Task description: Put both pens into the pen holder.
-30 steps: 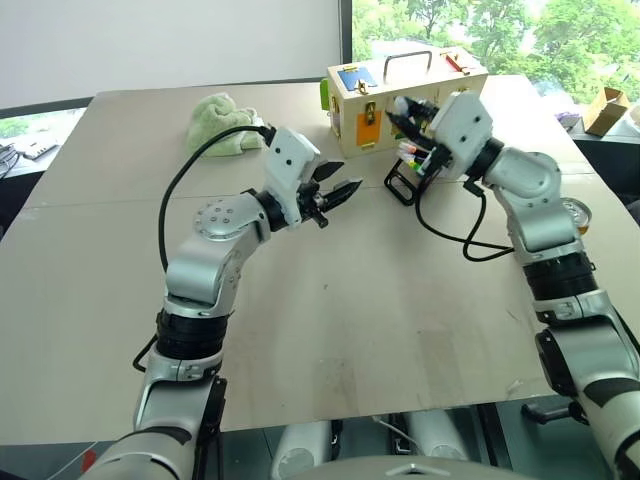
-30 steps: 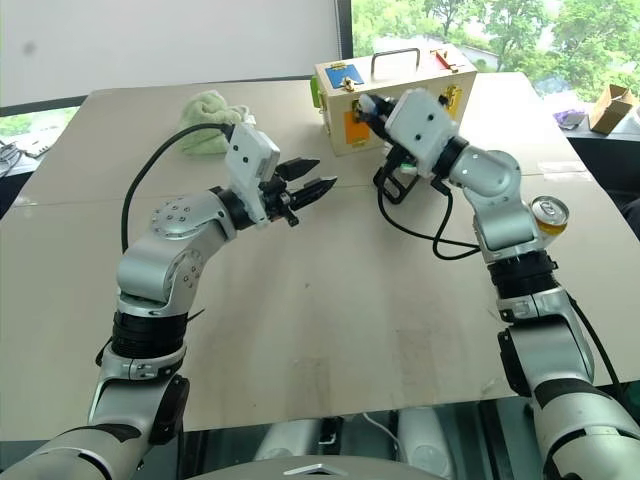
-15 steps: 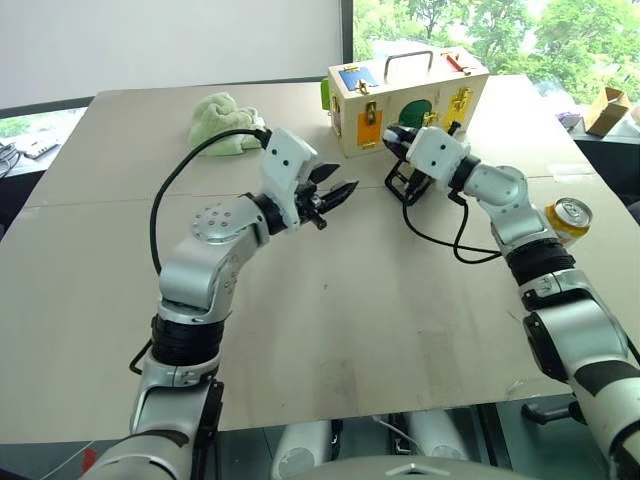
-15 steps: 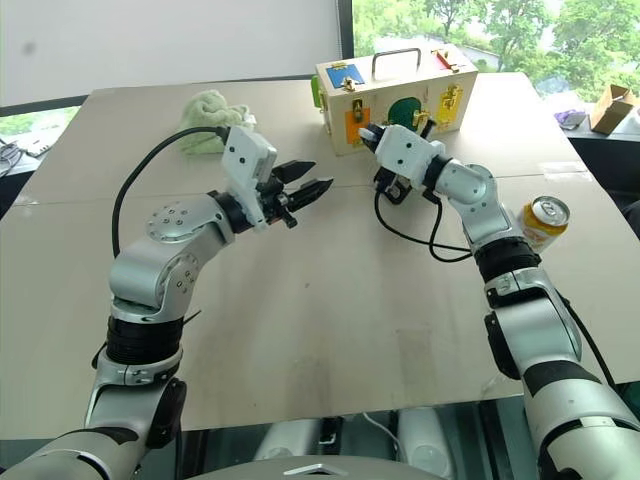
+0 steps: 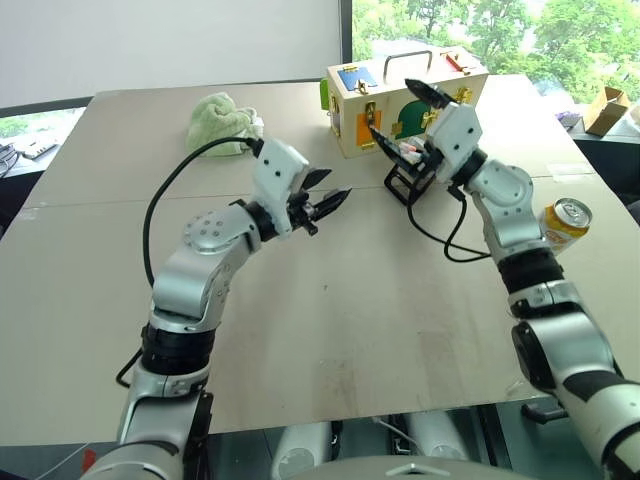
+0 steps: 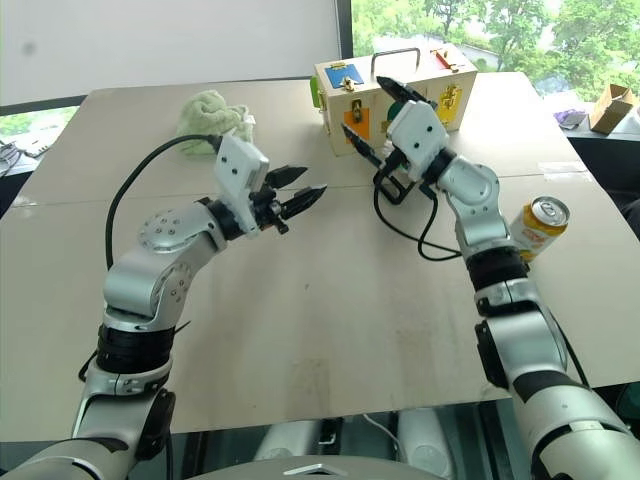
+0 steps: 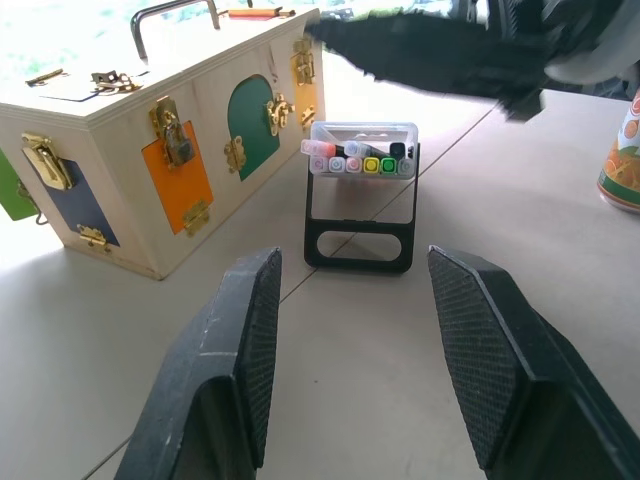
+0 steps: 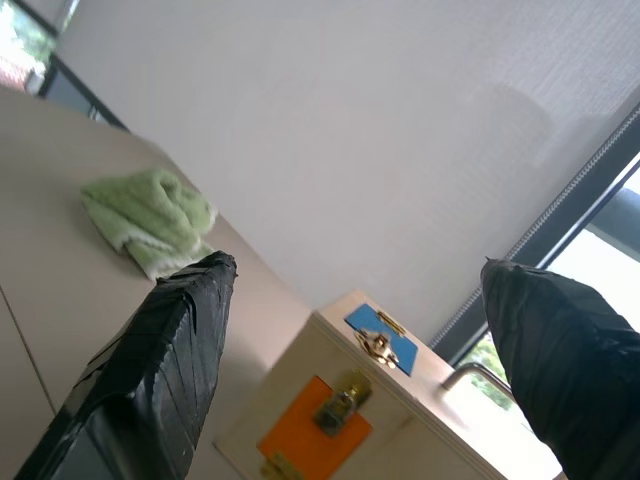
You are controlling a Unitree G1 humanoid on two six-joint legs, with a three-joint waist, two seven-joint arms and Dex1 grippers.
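The wide tabletop carries a wooden box just behind the right gripper, which hangs empty above the pen holder with its jaws spread wide. The left gripper hovers partly open and empty well to the holder's side, the holder straight ahead of its fingers. No loose pens lie on the tabletop; markers and pens stand packed in the holder, so the task looks about done, and the right gripper should lift straight up and away without knocking the light holder.
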